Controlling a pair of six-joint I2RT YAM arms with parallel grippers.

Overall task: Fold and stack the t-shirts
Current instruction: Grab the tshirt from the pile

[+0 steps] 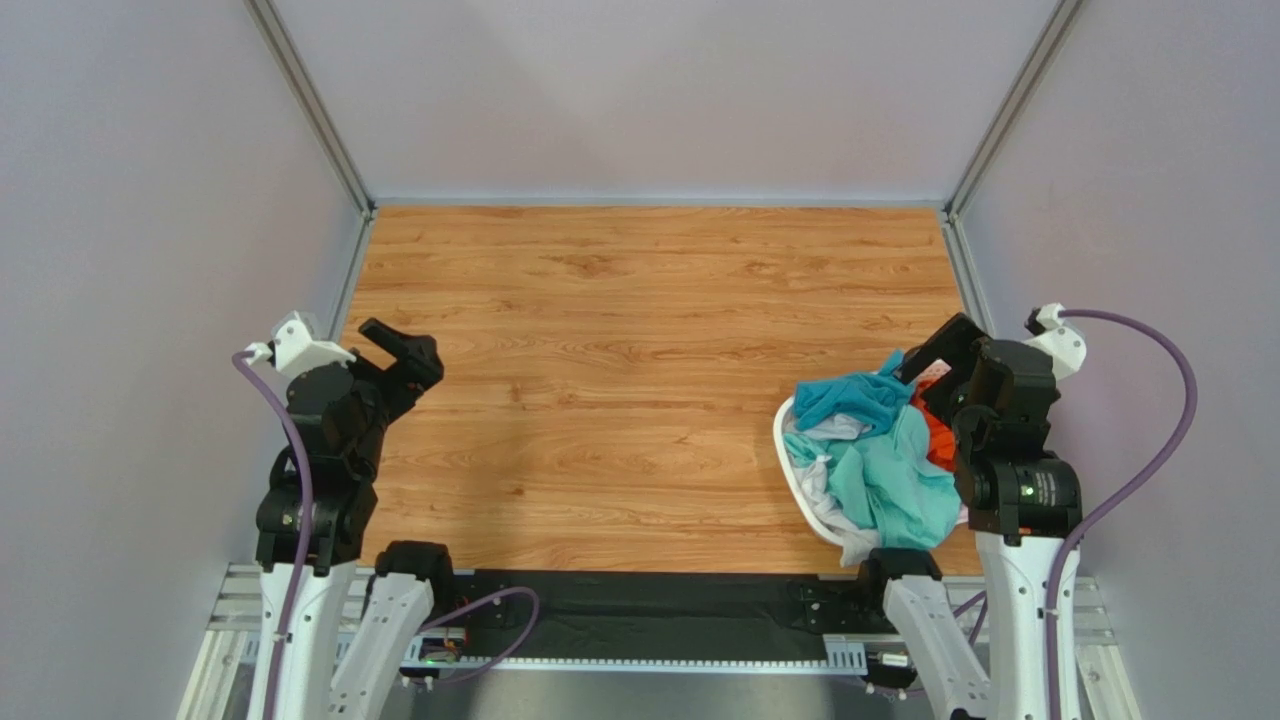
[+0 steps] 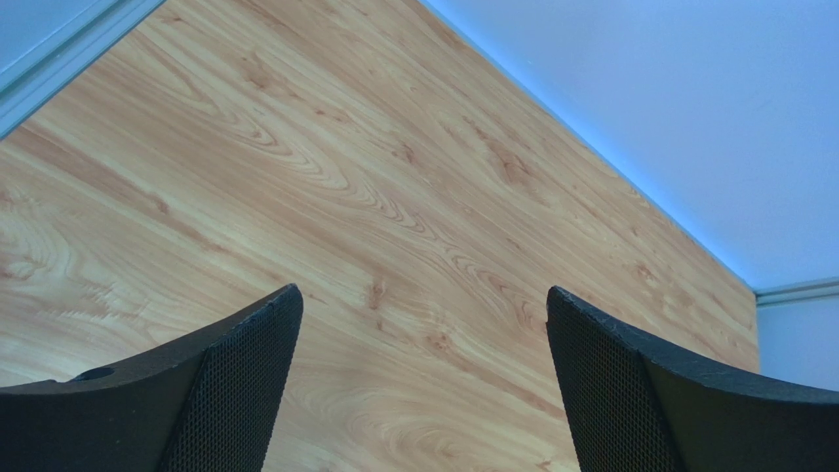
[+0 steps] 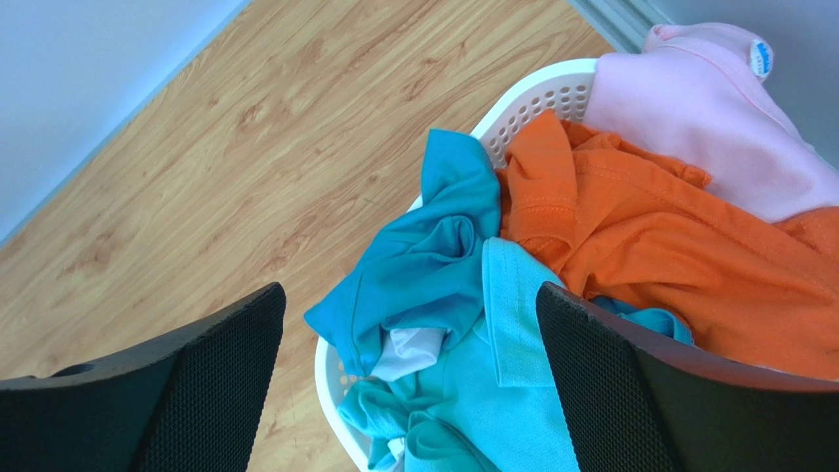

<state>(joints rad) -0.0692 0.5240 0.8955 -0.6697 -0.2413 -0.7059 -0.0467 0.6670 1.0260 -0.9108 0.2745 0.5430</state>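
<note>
Just ahead of the right jaws, wide and empty, the teal-blue t-shirt [image 3: 423,261] tops the basket [image 3: 547,93]; the left jaws gape too. First pick looks due: descend, pinch cloth.

Bright, even, soft light; sharp pictures, faint shadows, no glare.

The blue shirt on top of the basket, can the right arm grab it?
Probably yes. The right gripper hangs open over the blue shirt, which lies on top of the other clothes in the basket, with almost nothing covering it.
</note>
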